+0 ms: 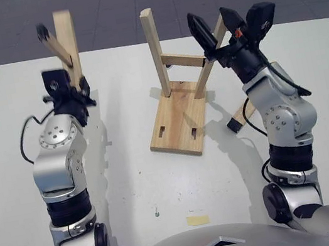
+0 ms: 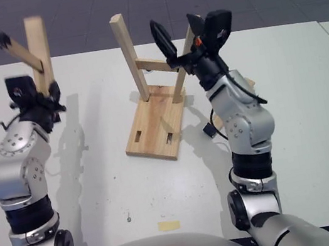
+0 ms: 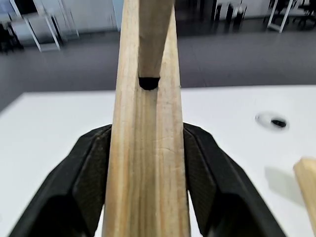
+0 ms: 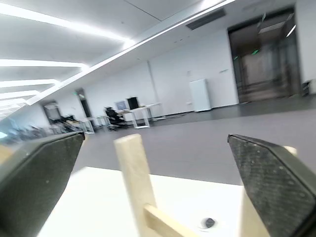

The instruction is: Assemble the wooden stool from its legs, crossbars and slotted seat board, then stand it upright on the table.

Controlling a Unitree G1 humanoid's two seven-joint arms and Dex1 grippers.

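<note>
The slotted seat board (image 1: 175, 130) lies flat on the white table (image 1: 308, 72). Two legs stand up from it, one straight (image 1: 155, 54) and one slanted (image 1: 206, 77), joined by a crossbar (image 1: 184, 60). My right gripper (image 1: 217, 23) is open at the slanted leg's top, the leg behind its right finger. In the right wrist view the straight leg (image 4: 131, 182) shows between the fingers (image 4: 276, 182). My left gripper (image 1: 76, 87) is raised over the table's left side. It is shut on another leg (image 3: 148, 163), held upright with a crossbar (image 1: 55, 45) plugged into it.
A further wooden piece with a black foot (image 1: 238, 116) lies on the table behind my right forearm. A small screw (image 1: 157, 212) and a yellow scrap (image 1: 197, 220) lie near the front edge. The table's front middle and far right are bare.
</note>
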